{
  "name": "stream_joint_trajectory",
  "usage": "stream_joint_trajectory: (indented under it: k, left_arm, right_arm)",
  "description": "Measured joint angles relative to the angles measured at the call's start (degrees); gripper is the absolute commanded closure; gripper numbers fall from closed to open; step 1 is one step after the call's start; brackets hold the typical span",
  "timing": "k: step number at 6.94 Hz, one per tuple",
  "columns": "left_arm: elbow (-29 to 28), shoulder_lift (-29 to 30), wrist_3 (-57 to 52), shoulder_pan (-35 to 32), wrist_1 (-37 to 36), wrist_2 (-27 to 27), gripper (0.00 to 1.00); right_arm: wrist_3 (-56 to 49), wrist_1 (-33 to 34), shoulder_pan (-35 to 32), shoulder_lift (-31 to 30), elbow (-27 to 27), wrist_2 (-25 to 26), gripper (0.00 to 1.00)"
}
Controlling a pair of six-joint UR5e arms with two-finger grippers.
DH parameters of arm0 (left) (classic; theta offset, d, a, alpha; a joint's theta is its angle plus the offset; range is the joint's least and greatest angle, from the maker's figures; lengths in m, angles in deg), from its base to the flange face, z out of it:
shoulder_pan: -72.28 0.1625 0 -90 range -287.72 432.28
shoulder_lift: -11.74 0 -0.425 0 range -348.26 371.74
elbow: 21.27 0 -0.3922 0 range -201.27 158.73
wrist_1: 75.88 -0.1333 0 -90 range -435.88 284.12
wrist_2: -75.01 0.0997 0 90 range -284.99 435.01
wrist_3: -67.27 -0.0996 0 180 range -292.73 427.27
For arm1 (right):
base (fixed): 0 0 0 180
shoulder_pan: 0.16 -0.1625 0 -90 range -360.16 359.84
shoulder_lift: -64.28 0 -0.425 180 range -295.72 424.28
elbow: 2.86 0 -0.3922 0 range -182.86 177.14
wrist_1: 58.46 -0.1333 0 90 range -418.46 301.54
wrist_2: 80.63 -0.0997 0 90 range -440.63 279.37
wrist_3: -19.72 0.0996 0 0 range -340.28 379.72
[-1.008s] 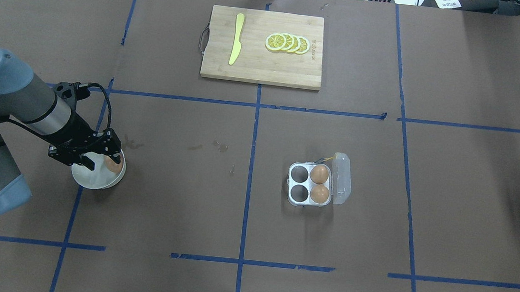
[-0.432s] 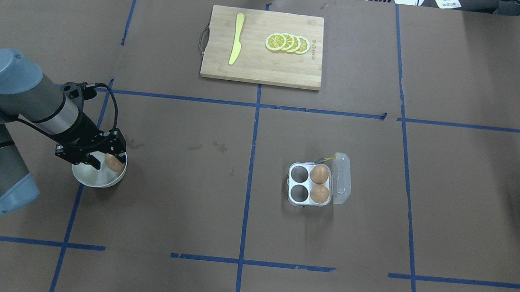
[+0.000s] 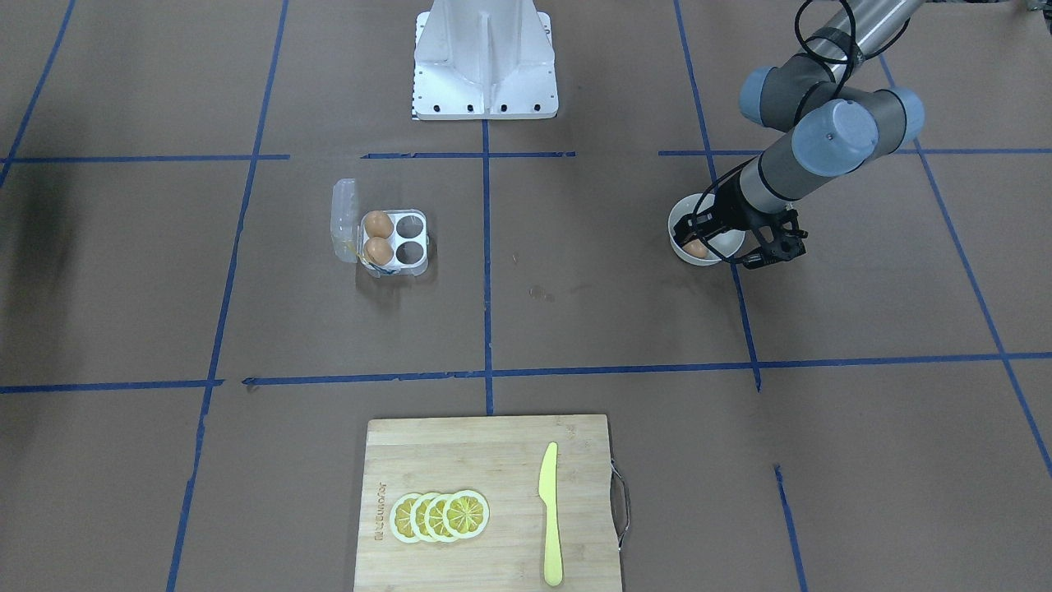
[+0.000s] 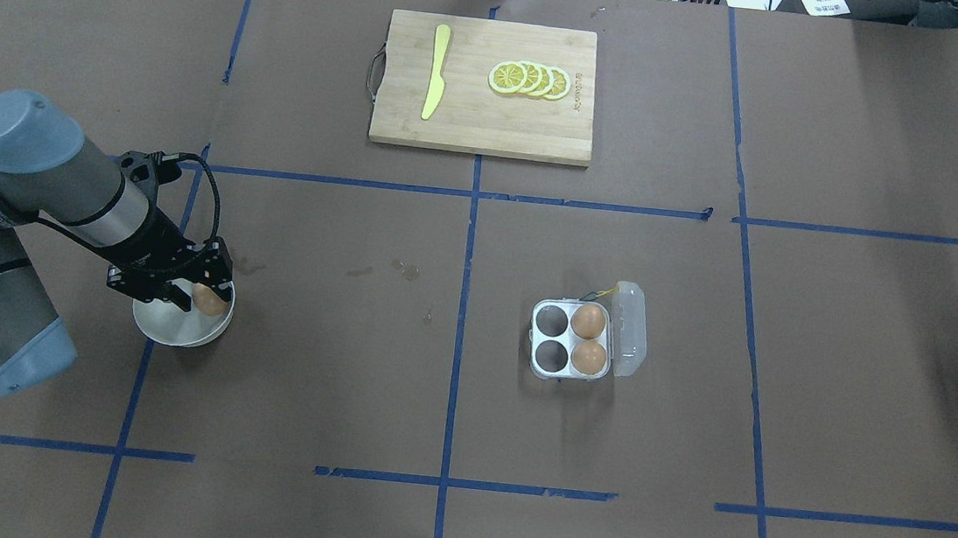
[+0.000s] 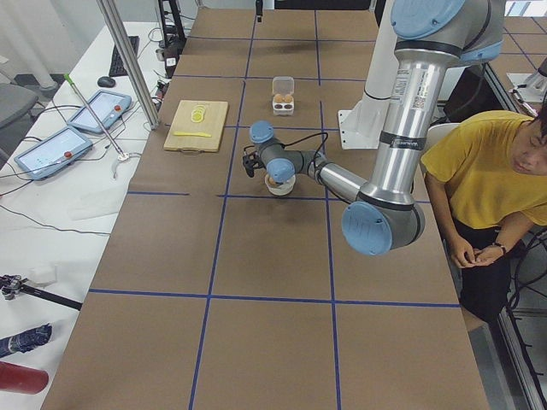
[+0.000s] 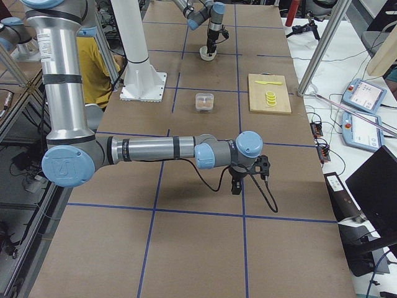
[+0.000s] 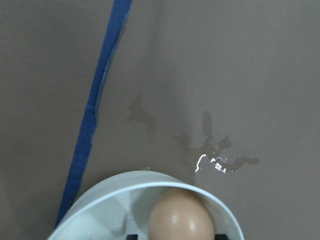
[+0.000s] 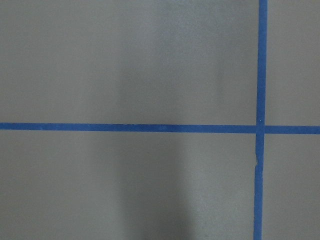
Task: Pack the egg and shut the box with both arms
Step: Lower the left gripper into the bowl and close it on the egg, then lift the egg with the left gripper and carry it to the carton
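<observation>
The clear box [image 4: 570, 341] lies right of centre with its lid [image 4: 630, 329] hinged open to the right. Two eggs [image 4: 588, 321] [image 4: 589, 357] fill its right cells, and the two left cells are empty. A third egg [image 4: 209, 302] lies in a white bowl [image 4: 166, 327] at the left. My left gripper [image 4: 197, 295] reaches down into the bowl, open, with its fingers on either side of that egg [image 7: 181, 215]. My right gripper [image 6: 239, 183] shows clearly only in the exterior right view, low over bare table, and I cannot tell if it is open or shut.
A wooden cutting board [image 4: 485, 85] with a yellow knife [image 4: 436, 71] and lemon slices [image 4: 530, 80] lies at the far side. The white pedestal base [image 3: 486, 62] stands at the robot's side. A person in a yellow shirt [image 5: 496, 171] sits beside the robot.
My left arm has shifted a little to the right and forward. Its gripper has moved further over the egg in the bowl. The egg and the box have not moved.
</observation>
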Motion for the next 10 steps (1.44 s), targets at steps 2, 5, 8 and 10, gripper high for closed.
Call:
stream_joint_trajectory:
  k: [2, 5, 8, 10]
  left_arm:
    - [0.42, -0.19, 0.00, -0.04, -0.07, 0.04, 1.00]
    - [5.65, -3.46, -0.03, -0.59, -0.24, 0.04, 1.00]
    - [11.15, -5.73, 0.07, -2.51, -0.72, -0.06, 1.00]
    - [8.22, 4.02, 0.38, -1.26, -4.92, 0.34, 1.00]
  right_arm:
    - [0.00, 0.00, 0.00, -0.01, 0.04, 0.00, 0.00]
    - [0.00, 0.00, 0.00, 0.07, 0.16, -0.09, 0.00]
    - [0.00, -0.28, 0.00, 0.19, 0.13, -1.31, 0.00]
    - [0.00, -0.70, 0.00, 0.23, -0.07, -1.40, 0.00]
